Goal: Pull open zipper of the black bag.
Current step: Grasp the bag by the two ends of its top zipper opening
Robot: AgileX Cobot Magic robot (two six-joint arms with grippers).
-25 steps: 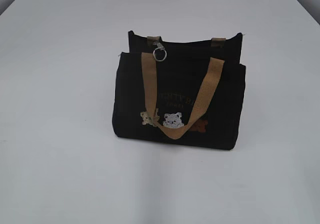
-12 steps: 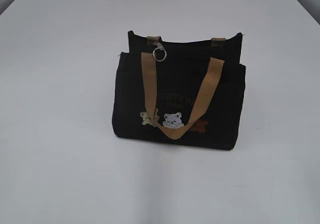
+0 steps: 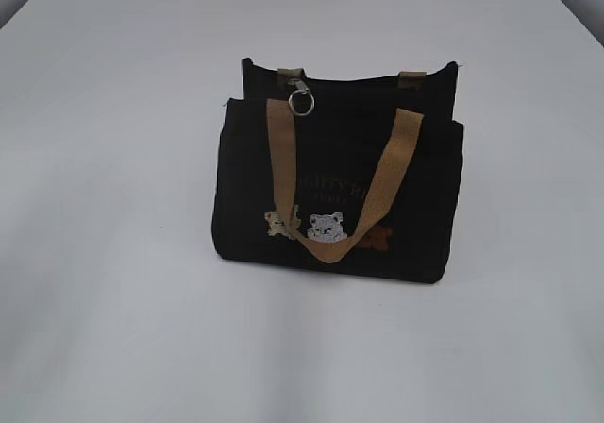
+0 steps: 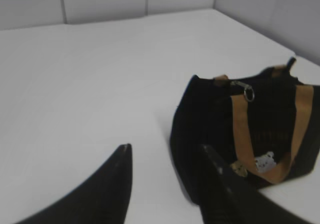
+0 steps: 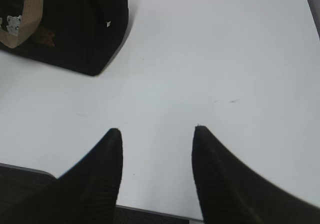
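The bag (image 3: 338,182) is set upright on a white table (image 3: 113,206), near the middle of the exterior view. A tan handle (image 3: 330,182) is draped down its front, partly covering the lettering and the bears (image 3: 326,227). The zipper (image 3: 301,98) is seen at the top edge toward the left, marked by a silver ring pull; the zip line itself is hard to make out against the black fabric. Pale wall panels (image 4: 100,1) are seen behind the table. Neither arm is seen in the exterior view. The left gripper (image 4: 165,156) is spread, nothing held, well above the table, the bag at the right of that wrist's view. The right gripper (image 5: 156,130) is spread and empty over bare table, the bag cut off at that view's top left.
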